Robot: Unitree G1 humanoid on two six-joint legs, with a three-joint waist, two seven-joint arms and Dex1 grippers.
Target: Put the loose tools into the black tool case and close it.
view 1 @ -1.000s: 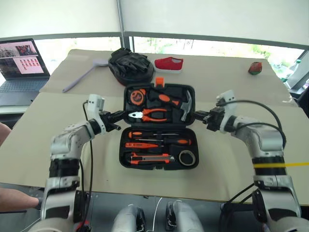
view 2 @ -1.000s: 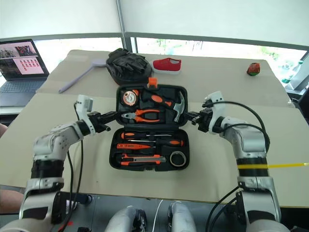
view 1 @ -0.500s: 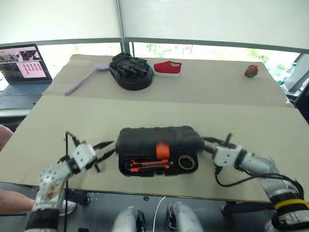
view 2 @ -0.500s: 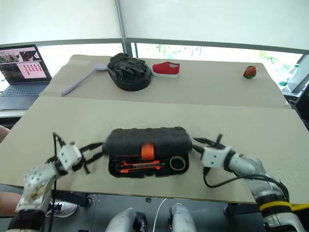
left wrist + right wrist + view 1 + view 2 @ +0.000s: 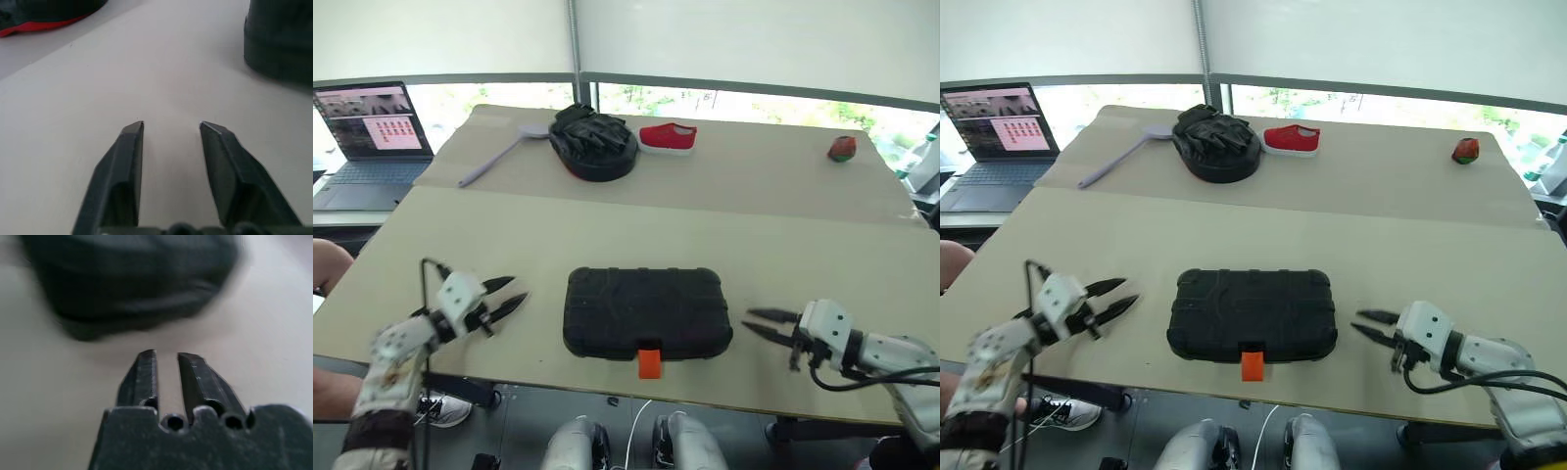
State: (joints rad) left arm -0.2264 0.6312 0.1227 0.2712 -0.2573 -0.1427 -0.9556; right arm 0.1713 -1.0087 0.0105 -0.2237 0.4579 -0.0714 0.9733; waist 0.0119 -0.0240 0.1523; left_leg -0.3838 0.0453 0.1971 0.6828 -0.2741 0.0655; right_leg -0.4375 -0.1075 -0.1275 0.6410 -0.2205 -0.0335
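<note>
left gripper (image 5: 505,297): fingers narrowly parted, empty, now drawn back to the left of the case. black tool case (image 5: 647,311): open with tools in its slots a second ago, now shut flat at the near table (image 5: 509,235) edge, orange latch (image 5: 649,363) toward the robot; the task appears complete unless the latch needs pressing. right gripper (image 5: 760,323): fingers nearly shut, empty, withdrawn rightward. far off: lilac utensil (image 5: 494,159), black mitt (image 5: 595,140), red shoe (image 5: 667,137); nothing obstructs.
</note>
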